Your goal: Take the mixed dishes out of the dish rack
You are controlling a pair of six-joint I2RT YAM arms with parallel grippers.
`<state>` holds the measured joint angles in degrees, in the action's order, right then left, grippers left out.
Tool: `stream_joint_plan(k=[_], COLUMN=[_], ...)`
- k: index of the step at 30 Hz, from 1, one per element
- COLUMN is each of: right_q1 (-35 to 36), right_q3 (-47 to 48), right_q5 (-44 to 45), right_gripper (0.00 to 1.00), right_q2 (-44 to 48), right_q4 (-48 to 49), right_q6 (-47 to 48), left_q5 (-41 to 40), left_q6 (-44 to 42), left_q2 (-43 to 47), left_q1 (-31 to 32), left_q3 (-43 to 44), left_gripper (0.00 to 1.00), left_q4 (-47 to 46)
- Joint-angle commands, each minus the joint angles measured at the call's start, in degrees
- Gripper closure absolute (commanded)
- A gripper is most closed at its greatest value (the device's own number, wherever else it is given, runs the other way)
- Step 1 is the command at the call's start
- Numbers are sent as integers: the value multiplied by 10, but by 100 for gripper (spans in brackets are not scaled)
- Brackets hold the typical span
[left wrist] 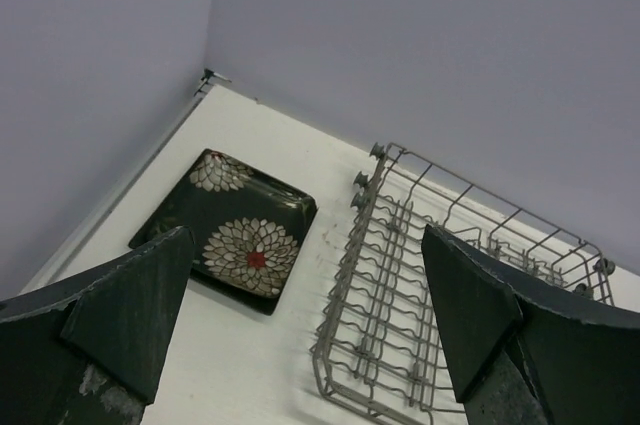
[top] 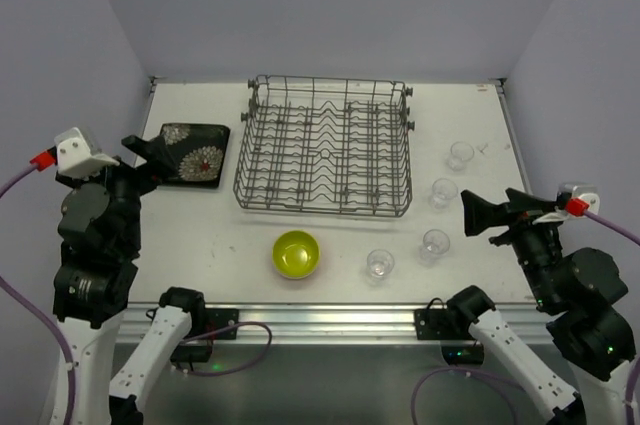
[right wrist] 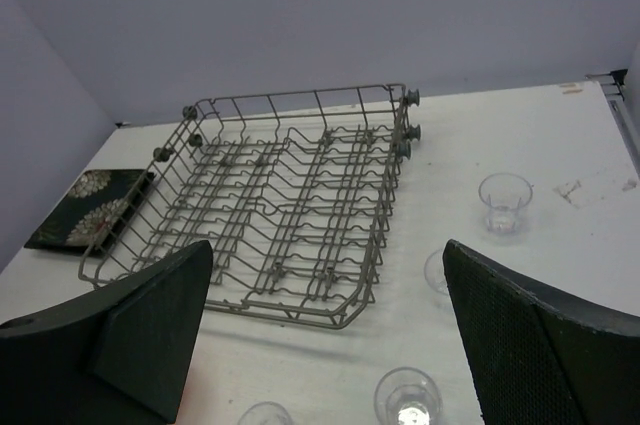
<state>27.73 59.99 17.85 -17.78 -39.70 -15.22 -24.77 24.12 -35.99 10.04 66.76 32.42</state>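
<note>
Hovering with both jaws apart

Spread wide and holding nothing are the left gripper [top: 148, 160] and right gripper [top: 470, 215]. The rack [top: 323, 211] sits at upper centre, with the flowered plate [top: 193, 155] to its left, the green bowl [top: 295, 253] below it and four glasses [top: 434, 243] at lower right, all on the table [top: 200, 235].

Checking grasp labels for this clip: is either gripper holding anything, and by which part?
Nothing is held. The left gripper and right gripper both stand open and empty.

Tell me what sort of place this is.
Most likely a robot test cell, not a real kitchen: a white table boxed in by plain lilac walls, with an empty dish rack and a yellow-green bowl laid out.
</note>
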Motion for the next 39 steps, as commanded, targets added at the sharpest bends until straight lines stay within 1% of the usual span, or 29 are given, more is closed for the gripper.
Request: stream_joint_plan(k=[1,2,5,7,9,10,13,14,16,20,25,31,39], right_q1=[32,32,32,32,32,32,32,32,32,32,32,32,31], right_q3=[17,31,46,46,37,33,17,10,7,9,-5,-29,-50], right_q5=[85,87,98,139,151,146,108,106,112,122,123,105,123], right_gripper=[1,1,1,1,1,1,1,1,1,1,1,1,1], right_q2=[15,18,23,25,36,44,79,86,97,94,93,87,80], right_q4=[-30,-58,-120,-156,-165,-158,-124,-116,-104,-89,-73,-38,-31], right_q6=[32,33,35,20,14,11,24,26,33,53,63,70,59], left_q5=[0,-4,-40,-66,-68,-50,0,7,13,7,-24,-36,-36], left_q6=[-50,-52,-53,-54,-71,-79,-87,-91,-89,-93,-86,-93,-93], left_q2=[49,76,95,103,116,125,154,162,166,173,180,209,227], left_q1=[-2,-1,10,20,26,26,29,31,31,31,31,31,31], left_q3=[-21,-31,-48,-58,-87,-101,-157,-179,-194,-227,-261,-314,-343], left_gripper=[0,0,0,0,0,0,0,0,0,0,0,0,0], left_q4=[83,83,92,97,85,57,13,1,-24,-42,-57,-103,-120])
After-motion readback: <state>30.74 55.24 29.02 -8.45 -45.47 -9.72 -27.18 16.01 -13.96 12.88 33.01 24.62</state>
